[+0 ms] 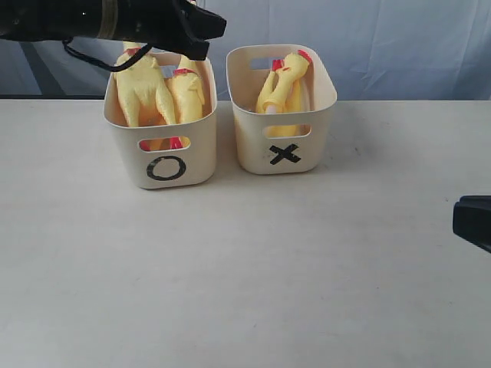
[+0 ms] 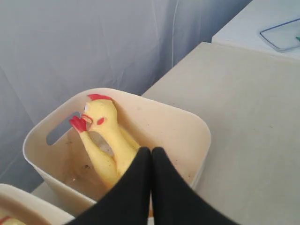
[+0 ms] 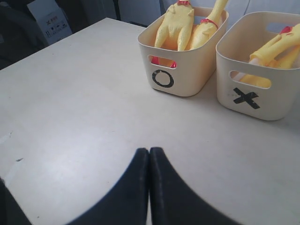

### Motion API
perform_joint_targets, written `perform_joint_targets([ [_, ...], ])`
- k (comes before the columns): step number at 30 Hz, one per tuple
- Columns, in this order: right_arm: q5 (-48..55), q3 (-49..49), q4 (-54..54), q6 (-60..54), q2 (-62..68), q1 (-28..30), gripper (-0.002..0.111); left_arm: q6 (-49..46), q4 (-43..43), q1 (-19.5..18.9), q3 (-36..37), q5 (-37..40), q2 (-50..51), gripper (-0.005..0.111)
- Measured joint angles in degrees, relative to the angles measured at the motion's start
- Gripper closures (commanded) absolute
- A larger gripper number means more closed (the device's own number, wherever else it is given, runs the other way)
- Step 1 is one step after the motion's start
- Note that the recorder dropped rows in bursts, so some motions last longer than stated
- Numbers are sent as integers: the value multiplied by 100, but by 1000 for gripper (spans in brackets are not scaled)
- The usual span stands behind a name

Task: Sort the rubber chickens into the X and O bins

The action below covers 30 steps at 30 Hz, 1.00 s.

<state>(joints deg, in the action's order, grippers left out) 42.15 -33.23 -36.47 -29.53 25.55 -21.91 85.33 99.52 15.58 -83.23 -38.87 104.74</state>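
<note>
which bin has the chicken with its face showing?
X bin. Its chicken shows a head with red comb and beak. The O bin pair shows only yellow bodies, no face in any view.

Pale matte table [image 1: 245, 268] runs under and ahead of the right fingers [image 3: 136, 187]. Small dark speck [image 3: 18, 160] on it, near them, off to one side. Far past those fingers, beyond the table edge: white cardboard box [image 3: 47, 21] w/ printed label, dark bg around it. Creased blue-grey cloth backdrop [image 2: 93, 42] hangs well beyond the left fingers [image 2: 133, 187]. Also past them, across a gap: 2nd white surface [image 2: 239, 28] w/ a flat blue-rimmed tray [image 2: 281, 35], partly cut off.
</note>
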Motion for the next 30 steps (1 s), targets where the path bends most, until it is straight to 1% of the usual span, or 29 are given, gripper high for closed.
perform_joint_targets([
  [10,0,0,0,0,0,0,109,200,75,0,1711,219,-1593,107],
  [16,0,0,0,0,0,0,109,332,85,0,2775,776,-2752,107],
  [21,0,0,0,0,0,0,109,447,85,0,3694,1094,-3845,107],
  [26,0,0,0,0,0,0,109,826,85,0,4647,1194,-5022,107],
  [30,0,0,0,0,0,0,109,1215,85,0,5249,1334,-5872,107],
])
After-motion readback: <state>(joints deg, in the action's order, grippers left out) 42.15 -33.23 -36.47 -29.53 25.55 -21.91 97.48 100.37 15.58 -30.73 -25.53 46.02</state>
